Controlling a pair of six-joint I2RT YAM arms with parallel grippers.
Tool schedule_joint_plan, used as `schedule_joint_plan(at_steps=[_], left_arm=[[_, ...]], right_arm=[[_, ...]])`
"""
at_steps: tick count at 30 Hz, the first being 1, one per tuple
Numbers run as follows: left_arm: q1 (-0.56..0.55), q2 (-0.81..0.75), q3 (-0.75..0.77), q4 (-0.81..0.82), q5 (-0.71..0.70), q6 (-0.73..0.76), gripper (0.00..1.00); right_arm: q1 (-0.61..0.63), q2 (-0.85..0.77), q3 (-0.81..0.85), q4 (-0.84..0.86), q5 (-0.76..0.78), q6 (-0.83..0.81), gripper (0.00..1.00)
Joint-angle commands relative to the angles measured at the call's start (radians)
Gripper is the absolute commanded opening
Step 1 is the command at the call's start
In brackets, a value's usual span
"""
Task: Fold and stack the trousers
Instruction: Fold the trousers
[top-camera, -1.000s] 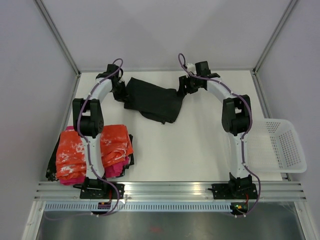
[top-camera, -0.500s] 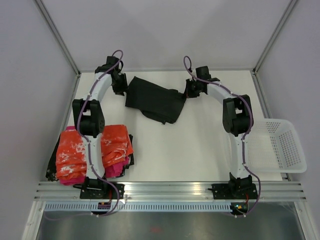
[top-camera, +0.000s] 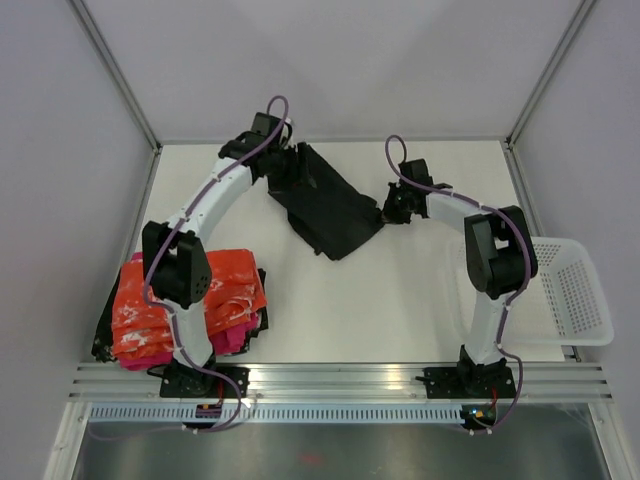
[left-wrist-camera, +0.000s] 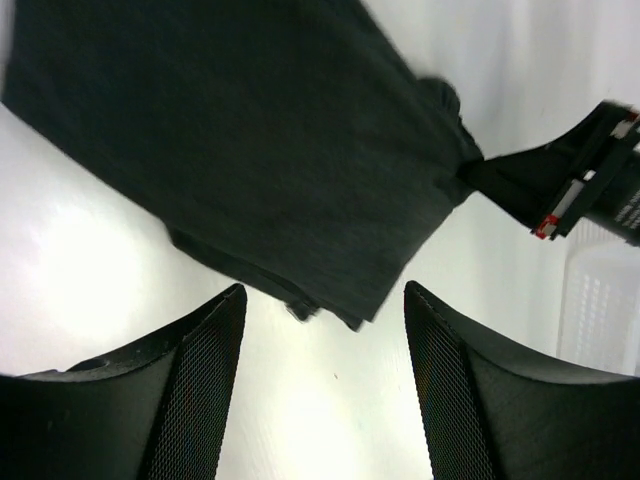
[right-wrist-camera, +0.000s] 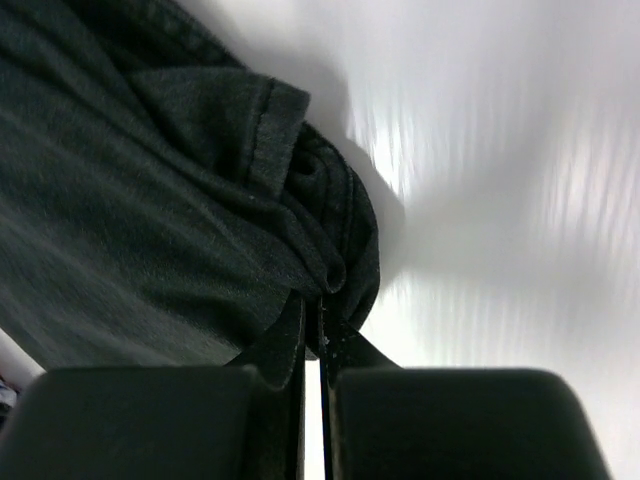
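Note:
The black trousers (top-camera: 326, 203) lie folded in a slanting strip on the far middle of the table. My left gripper (top-camera: 283, 172) hovers at their far left end, open, with only bare table and the cloth's edge (left-wrist-camera: 330, 300) below its fingers (left-wrist-camera: 205, 350). My right gripper (top-camera: 389, 213) is at their right corner, shut on a bunched fold of the trousers (right-wrist-camera: 322, 285). In the left wrist view the trousers (left-wrist-camera: 260, 150) fill the top, with the right gripper (left-wrist-camera: 560, 185) at their far corner.
An orange-and-white garment (top-camera: 170, 300) lies on a pink one (top-camera: 235, 335) at the near left, beside the left arm's base. A white basket (top-camera: 560, 290) hangs off the table's right edge. Walls close in the far side and both flanks.
My left gripper opened, let go of the trousers and swung right. My right gripper shut on their right corner and drew it nearer and rightward; the trousers turned to a slant.

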Motion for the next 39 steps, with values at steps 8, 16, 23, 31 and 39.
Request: schedule_joint_plan(at_steps=[8,16,23,31,39], left_arm=[[-0.079,-0.143,-0.488,0.209,0.130,-0.248,0.66],[-0.098,-0.147,-0.620,0.370,0.178,-0.199,0.58],[-0.098,-0.097,-0.664,0.453,0.095,-0.106,0.46],[-0.098,-0.078,-0.715,0.455,0.025,-0.101,0.02],[-0.082,-0.118,-0.699,0.361,-0.094,-0.029,0.02]], right_arm=[[0.151,-0.261,-0.391,0.165,0.047,0.060,0.00],[0.187,-0.342,-0.516,0.253,0.036,0.065,0.00],[0.188,-0.352,-0.505,0.224,0.012,-0.035,0.00],[0.185,-0.352,-0.470,0.141,0.075,-0.146,0.00],[0.087,-0.417,-0.499,0.107,0.096,-0.232,0.00]])
